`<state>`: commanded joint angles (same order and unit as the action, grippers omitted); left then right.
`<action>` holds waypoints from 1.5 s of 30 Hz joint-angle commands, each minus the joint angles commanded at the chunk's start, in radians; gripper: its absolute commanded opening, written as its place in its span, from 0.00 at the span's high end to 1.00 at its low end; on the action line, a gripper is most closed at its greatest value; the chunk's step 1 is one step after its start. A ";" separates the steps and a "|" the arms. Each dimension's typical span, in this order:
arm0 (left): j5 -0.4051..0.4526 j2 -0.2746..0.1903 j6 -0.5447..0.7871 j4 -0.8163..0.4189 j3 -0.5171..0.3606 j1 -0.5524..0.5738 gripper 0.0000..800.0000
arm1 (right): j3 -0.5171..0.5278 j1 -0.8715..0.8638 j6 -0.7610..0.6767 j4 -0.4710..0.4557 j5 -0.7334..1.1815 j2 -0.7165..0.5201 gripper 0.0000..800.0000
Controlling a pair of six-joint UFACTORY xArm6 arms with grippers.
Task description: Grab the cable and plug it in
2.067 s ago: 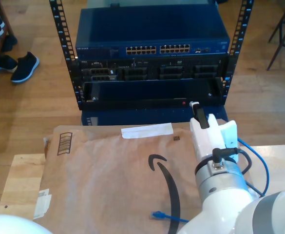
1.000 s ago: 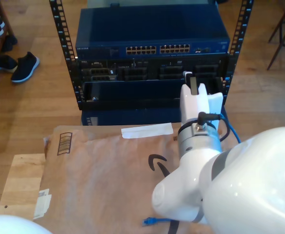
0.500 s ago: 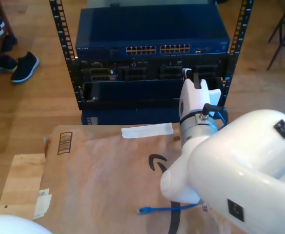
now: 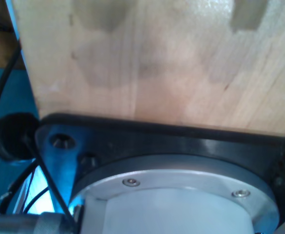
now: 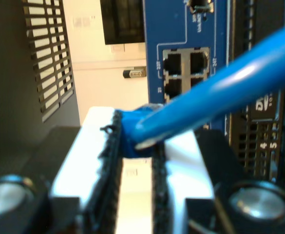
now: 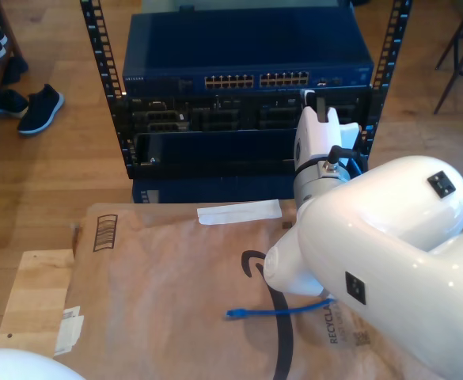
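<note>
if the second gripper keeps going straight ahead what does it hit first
Probably the blue switch's front panel, around its small block of four ports. My second gripper holds the cable; depth is unclear.

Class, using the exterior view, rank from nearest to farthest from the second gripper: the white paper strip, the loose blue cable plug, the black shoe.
1. White paper strip, toward the exterior view's left of my second gripper.
2. Loose blue cable plug, on brown cardboard.
3. Black shoe, far on the exterior view's left.

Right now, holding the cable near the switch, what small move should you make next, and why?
Probably ease my second gripper forward toward the ports: the cable is clamped between its fingers, and the ports sit just ahead, unreached.
</note>
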<state>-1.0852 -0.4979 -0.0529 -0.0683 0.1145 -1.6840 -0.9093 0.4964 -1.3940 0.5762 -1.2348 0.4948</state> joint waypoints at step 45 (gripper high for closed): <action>0.000 0.000 0.000 0.000 -0.002 0.000 0.00 | -0.163 -0.087 0.000 -0.075 0.009 0.135 1.00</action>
<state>-1.0852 -0.4979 -0.0529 -0.0683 0.1130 -1.6840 -1.0719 0.4089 -1.3940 0.5010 -1.2256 0.6299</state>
